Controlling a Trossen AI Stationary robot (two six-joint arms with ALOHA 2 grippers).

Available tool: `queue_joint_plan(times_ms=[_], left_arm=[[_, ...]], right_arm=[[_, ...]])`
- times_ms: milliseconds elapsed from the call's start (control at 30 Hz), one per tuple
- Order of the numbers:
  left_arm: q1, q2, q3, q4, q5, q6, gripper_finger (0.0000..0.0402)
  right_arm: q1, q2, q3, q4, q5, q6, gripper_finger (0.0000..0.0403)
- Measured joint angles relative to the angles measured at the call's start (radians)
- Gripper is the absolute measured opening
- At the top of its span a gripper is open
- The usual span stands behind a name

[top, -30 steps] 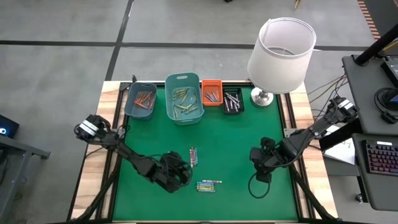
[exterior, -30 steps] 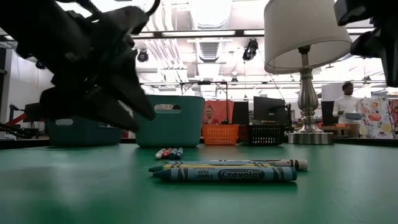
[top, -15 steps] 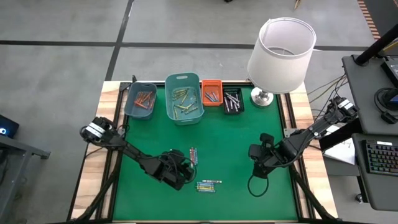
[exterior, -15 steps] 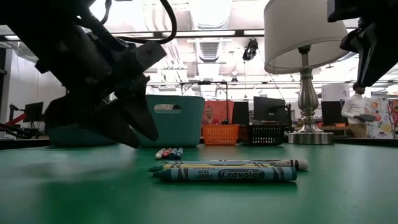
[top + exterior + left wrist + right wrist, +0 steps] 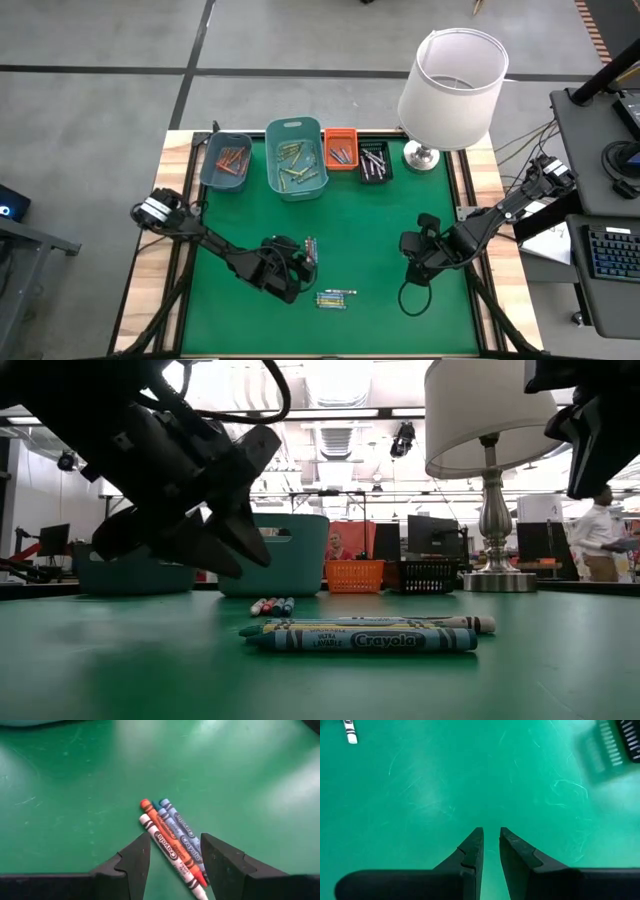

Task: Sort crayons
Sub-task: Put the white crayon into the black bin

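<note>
A row of bins is seen along the far edge of the green table [image 5: 380,230]: a small teal bin [image 5: 226,161], a larger teal bin [image 5: 296,157], an orange bin [image 5: 340,149] and a black bin [image 5: 374,162], each with crayons inside, and a lamp [image 5: 451,82] with a white shade is stood just beside the black one. Two loose groups of crayons are left on the open mat: a small bundle [image 5: 311,250] of white, orange-red and blue sticks lying side by side, and a second bundle [image 5: 336,298] nearer the front edge, shown close up in the low view [image 5: 365,637]. Nothing is placed between these groups and the bins. The left gripper [image 5: 296,262] is held just beside the first bundle [image 5: 172,837]; its fingers [image 5: 135,857] are spread moderately wide, with the crayon ends seen between them, and nothing is grasped. The left arm is stretched low across the mat from the table's left edge. The right gripper [image 5: 410,248] is held over bare mat, well apart from the crayons, its fingers [image 5: 472,850] drawn narrow with a slim gap and empty, its arm reaching in from the right edge.
</note>
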Motion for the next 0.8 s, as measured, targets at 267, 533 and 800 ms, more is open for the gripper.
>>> queue_joint_plan(times_ms=[267,533,800], left_arm=[[0.008,0.059,0.030,-0.035,-0.001,-0.003,0.0158],[0.020,0.116,0.092,-0.132,0.000,-0.014,0.0158],[0.026,0.145,0.108,-0.143,0.016,-0.014,0.0158]], right_arm=[[0.000,0.000,0.000,0.007,0.001,-0.009,0.0052],[0.000,0.000,0.000,0.012,0.001,-0.009,0.0052],[0.000,0.000,-0.003,0.015,0.001,-0.008,0.0052]])
